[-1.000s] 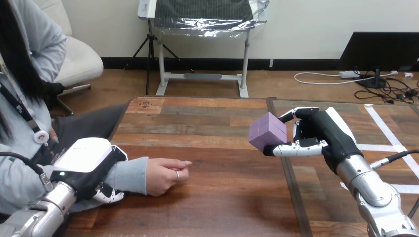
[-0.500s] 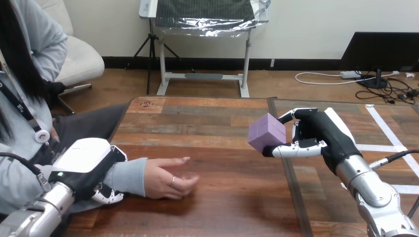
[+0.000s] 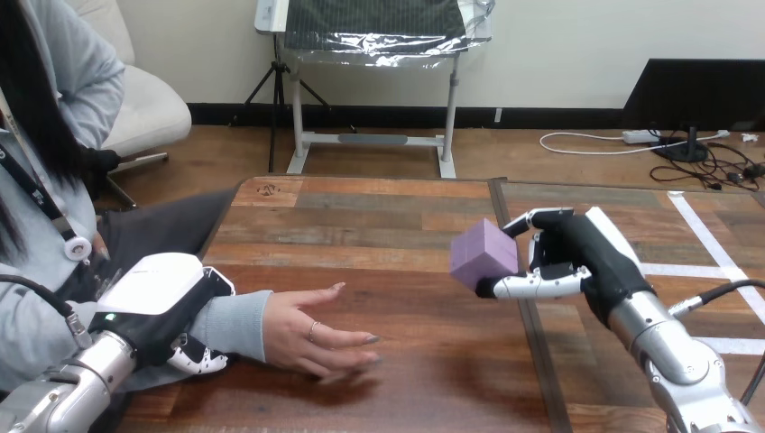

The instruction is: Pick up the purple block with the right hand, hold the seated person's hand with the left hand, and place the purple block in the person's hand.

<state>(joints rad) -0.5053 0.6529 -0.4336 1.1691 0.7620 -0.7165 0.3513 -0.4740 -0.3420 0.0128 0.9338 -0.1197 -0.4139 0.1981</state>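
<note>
Purple block (image 3: 484,253), pinched in my right hand (image 3: 577,263), hangs right of the person's hand (image 3: 316,338), open on the counter (image 3: 424,383); my left hand (image 3: 162,296) clasps their wrist (image 3: 238,323).

You had one camera, on the robot's head, and it looked forward and down across the table (image 3: 406,225). It sat close: the table's near part ran off the bottom edge and its far edge crossed the middle of the view. The left arm (image 3: 59,397) came in at the lower left corner and the right arm (image 3: 677,352) at the lower right, so you saw both from behind. The left hand (image 3: 158,289), curled on the person's wrist (image 3: 236,320), was nearest the lens. The right hand (image 3: 591,257), pinching the block (image 3: 484,257), stood farther out, right of the middle. The person (image 3: 32,311) sat at the left, cut by the frame's edge.
</note>
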